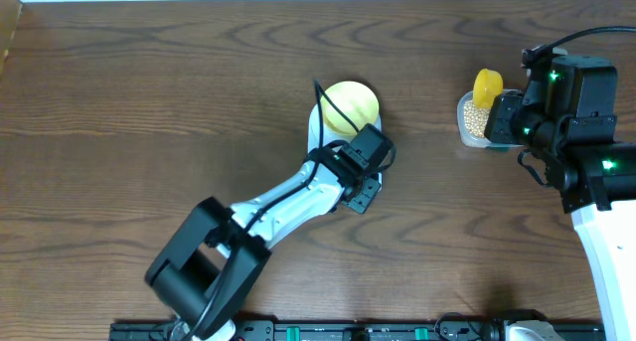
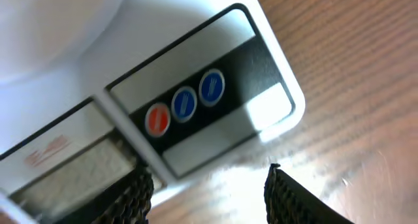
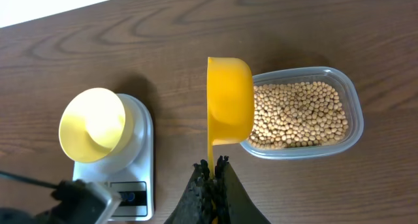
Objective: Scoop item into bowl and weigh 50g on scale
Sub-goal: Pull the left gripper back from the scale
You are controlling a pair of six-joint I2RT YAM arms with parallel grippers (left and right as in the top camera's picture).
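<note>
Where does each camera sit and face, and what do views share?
Overhead: above the table, looking down on both arms, bowl, tub.
Left wrist: on left arm, over the scale buttons; left gripper open.
Right wrist: on right arm, facing scoop, beans; right gripper shut on scoop.
Shared: the scale appears in all three.

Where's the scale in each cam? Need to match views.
Overhead: scale at centre, mostly under the bowl and left gripper.
Left wrist: scale fills the upper left, buttons mid-frame.
Right wrist: scale lower left, bowl on top.
Shared landmark: the left gripper at the scale's button end, in all three.
</note>
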